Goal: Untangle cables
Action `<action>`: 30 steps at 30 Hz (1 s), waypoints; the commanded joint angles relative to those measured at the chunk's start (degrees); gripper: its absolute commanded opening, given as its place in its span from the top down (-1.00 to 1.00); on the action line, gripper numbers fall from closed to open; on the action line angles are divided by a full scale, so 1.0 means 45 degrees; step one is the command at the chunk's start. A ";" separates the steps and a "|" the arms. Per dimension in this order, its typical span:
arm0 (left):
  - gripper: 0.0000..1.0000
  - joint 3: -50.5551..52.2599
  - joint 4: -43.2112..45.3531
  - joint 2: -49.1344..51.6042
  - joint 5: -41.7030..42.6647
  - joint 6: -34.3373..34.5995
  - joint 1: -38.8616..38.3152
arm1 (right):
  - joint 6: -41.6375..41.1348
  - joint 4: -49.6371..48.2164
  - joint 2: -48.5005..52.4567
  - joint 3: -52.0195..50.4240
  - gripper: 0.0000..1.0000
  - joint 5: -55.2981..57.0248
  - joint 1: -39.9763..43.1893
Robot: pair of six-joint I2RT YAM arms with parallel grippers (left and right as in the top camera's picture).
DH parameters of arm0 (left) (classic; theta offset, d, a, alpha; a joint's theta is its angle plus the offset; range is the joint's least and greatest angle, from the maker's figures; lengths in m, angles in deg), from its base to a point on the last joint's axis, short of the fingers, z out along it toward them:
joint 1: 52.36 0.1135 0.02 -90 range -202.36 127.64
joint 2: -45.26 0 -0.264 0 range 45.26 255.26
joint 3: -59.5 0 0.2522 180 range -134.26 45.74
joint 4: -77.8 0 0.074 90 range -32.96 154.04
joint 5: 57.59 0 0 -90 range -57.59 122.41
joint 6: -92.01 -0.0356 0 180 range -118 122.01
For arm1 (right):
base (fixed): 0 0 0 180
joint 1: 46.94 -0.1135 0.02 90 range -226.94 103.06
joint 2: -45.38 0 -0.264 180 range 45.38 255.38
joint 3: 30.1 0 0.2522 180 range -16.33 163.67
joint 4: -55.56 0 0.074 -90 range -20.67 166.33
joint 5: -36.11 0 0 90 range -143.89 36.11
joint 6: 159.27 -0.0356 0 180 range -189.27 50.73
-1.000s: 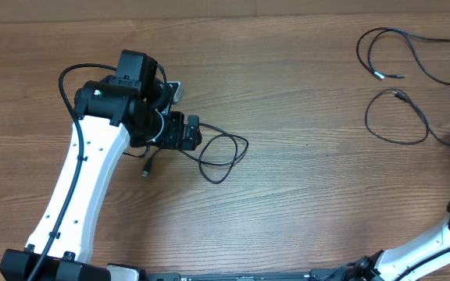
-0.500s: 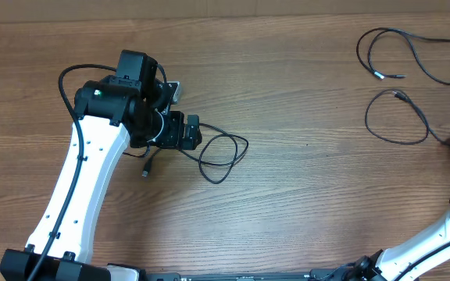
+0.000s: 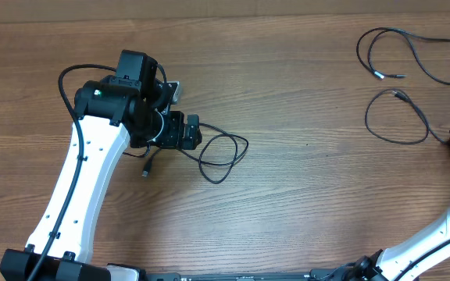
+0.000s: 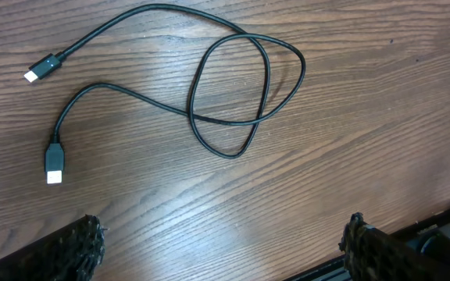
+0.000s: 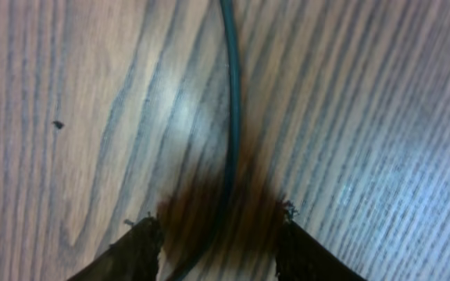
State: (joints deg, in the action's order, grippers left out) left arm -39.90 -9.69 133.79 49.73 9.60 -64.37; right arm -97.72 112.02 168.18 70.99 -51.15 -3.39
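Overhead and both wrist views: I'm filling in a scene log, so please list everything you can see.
Table: one, brown wood, under everything.
Looped cable: one, black, centre-left, lying loose with both plug ends free.
Upper right cable: one, black, top right of the overhead view, running off the right edge.
Lower right cable: one, black, right side, leading toward the right arm.
Left arm: one, white and black, left side; jaws wide open above the looped cable.
Right arm: one, white and black, right edge; jaws either side of a cable, with a gap showing.
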 commanded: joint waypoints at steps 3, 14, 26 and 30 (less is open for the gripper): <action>-1.00 -0.0238 0.0015 0.0053 0.0058 0.0185 -0.0097 | -0.0015 -0.0151 0.0374 0.0165 0.31 0.0136 0.0024; -0.99 -0.0238 0.0015 0.0053 0.0058 0.0185 -0.0097 | -0.0019 -0.0690 0.0374 0.0165 0.88 -0.0413 0.0015; -0.99 -0.0238 0.0005 0.0053 0.0058 0.0321 -0.0097 | -0.0019 -0.1088 0.0374 0.0165 0.81 -0.1200 0.0034; -0.99 -0.0238 0.0000 0.0053 0.0058 0.0321 -0.0097 | -0.0019 -0.1054 0.0364 0.0194 -0.10 -0.1205 0.0078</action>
State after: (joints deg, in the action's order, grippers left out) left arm -39.90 -9.71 133.79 49.76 10.47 -64.37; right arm -98.09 107.52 168.79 71.02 -56.24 -3.42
